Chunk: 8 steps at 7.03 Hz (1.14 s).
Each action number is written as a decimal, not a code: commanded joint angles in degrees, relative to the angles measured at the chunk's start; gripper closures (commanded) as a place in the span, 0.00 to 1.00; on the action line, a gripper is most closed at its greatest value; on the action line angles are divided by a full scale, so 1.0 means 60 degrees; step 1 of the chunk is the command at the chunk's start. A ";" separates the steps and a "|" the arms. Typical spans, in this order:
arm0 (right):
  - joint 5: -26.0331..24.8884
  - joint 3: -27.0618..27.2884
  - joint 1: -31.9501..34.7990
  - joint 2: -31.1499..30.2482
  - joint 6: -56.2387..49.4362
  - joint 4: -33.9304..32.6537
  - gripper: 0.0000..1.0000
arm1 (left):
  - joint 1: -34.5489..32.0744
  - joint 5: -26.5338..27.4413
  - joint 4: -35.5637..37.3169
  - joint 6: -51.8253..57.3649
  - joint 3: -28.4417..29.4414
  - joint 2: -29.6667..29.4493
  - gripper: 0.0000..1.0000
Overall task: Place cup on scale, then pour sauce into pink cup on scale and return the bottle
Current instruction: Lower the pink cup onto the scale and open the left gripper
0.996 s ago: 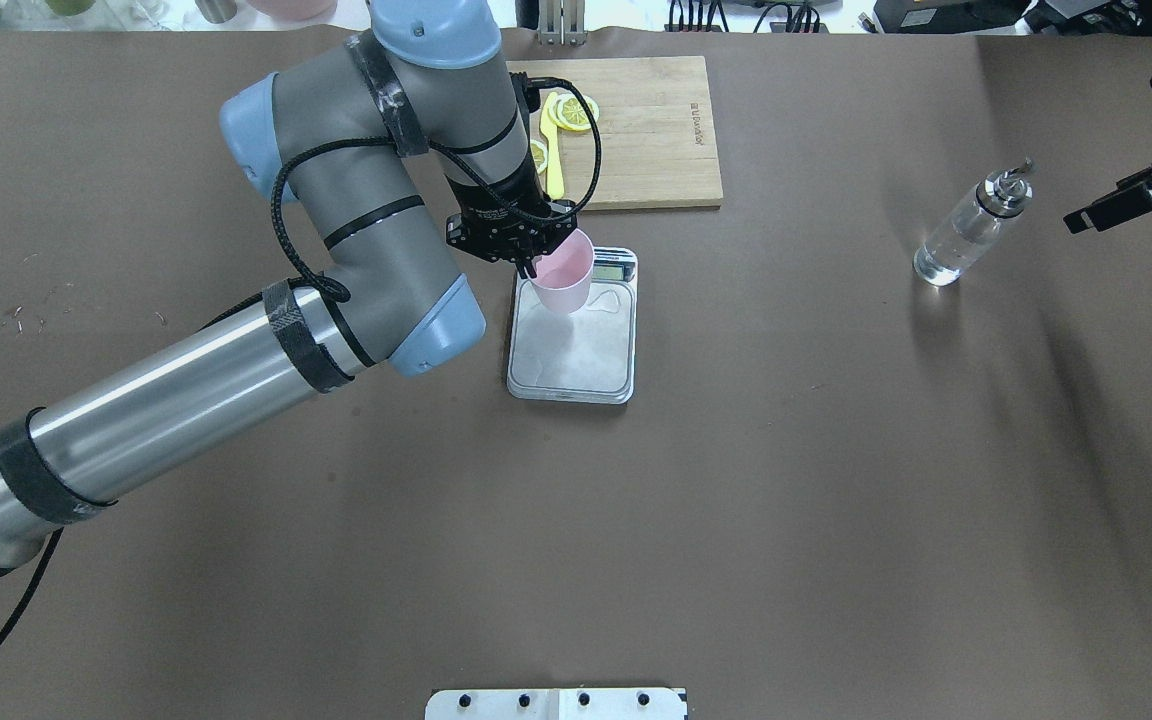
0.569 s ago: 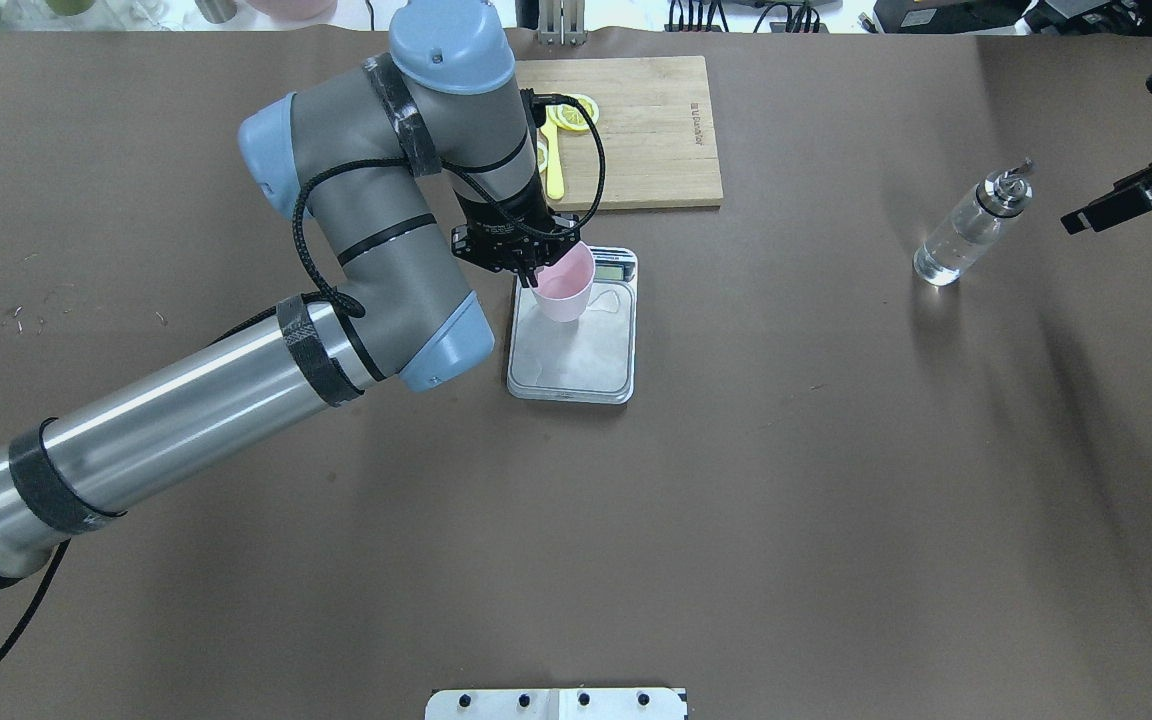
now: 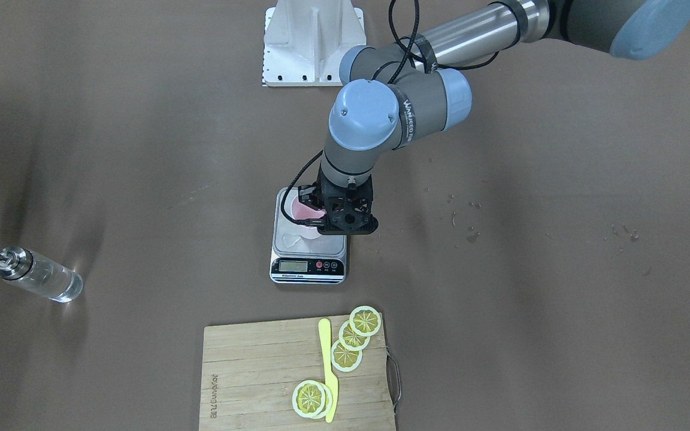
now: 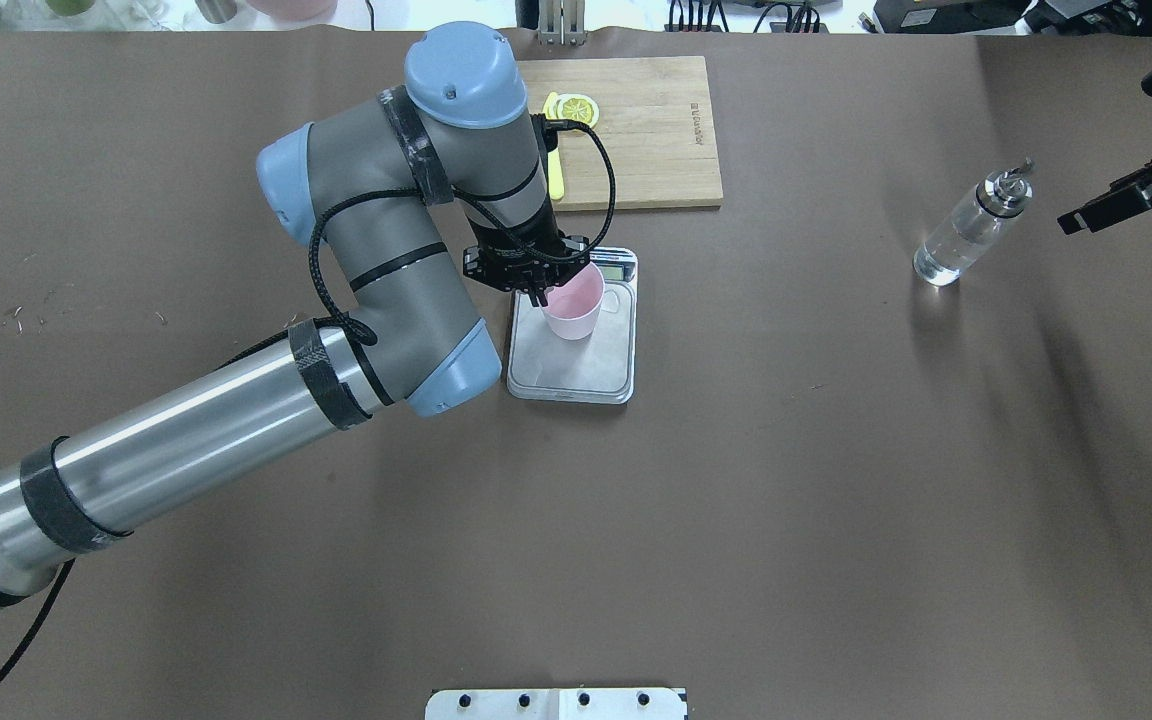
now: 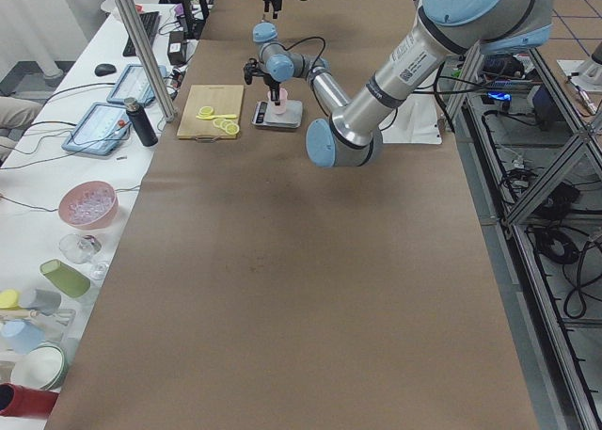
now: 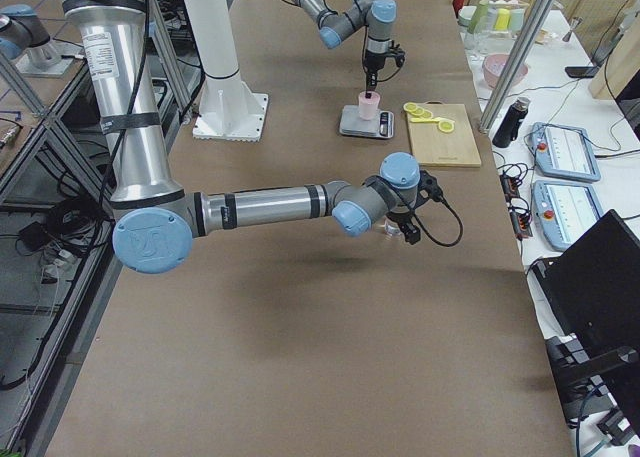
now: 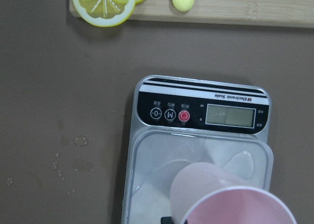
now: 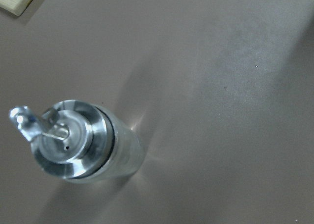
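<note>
Pale pink is showing between the black fingers of the left gripper (image 4: 537, 290), which are pinching the rim of the cup (image 4: 576, 308) on the side nearest the arm. The cup is being held upright, mouth up, directly under the fingertips. It is sitting over the silver platform of the scale (image 4: 576, 368), toward the display end; whether its base is touching the platform I cannot tell.

Just past the cup from the gripper, a small clear wet patch (image 7: 239, 160) is lying on the platform. Beyond it the scale's black display strip is facing away from the robot. Further out the same way, the wooden cutting board (image 4: 656, 130) is carrying lemon slices (image 3: 354, 336) and a yellow utensil (image 3: 326, 365). A few water drops (image 7: 73, 155) are dotting the brown table (image 4: 736, 500) beside the scale.

Well apart, off to this gripper's right, the bottle (image 4: 966, 235) is standing upright on the table with clear sauce (image 4: 944, 260) inside it. The right gripper (image 4: 1096, 210) is hovering near the bottle's silver spout, apart from it; whether its fingers are spread or pressed together I cannot tell.
</note>
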 commanded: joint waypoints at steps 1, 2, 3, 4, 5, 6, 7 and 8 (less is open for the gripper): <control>-0.0002 -0.0108 -0.0004 0.0100 0.0000 -0.0005 0.00 | 0.0087 0.0092 -0.0014 -0.0057 -0.0050 0.0019 1.00; 0.0013 -0.0153 -0.0004 0.0115 0.0000 0.0009 0.00 | 0.0073 0.0077 -0.0014 0.0030 -0.0079 0.0020 0.51; 0.0013 -0.0153 -0.0004 0.0116 0.0000 0.0009 0.00 | 0.0073 0.0077 -0.0014 -0.0056 -0.0152 0.0020 0.27; 0.0013 -0.0153 -0.0004 0.0116 0.0000 0.0009 0.00 | 0.0058 0.0077 0.0015 -0.0071 -0.0225 0.0020 0.16; 0.0013 -0.0168 -0.0004 0.0116 0.0000 -0.0005 0.00 | 0.0044 0.0062 0.0029 -0.0086 -0.0327 0.0020 0.09; 0.0013 -0.0168 -0.0004 0.0116 0.0000 -0.0005 0.00 | 0.0000 0.0033 0.0073 -0.0086 -0.0531 0.0020 0.05; 0.0013 -0.0182 -0.0004 0.0101 0.0000 0.0009 0.00 | -0.0131 0.0004 0.0117 -0.0086 -0.0693 0.0020 0.04; 0.0027 -0.0168 -0.0004 0.0086 0.0000 0.0009 0.00 | -0.0234 0.0004 0.0161 -0.0086 -0.0898 0.0092 0.03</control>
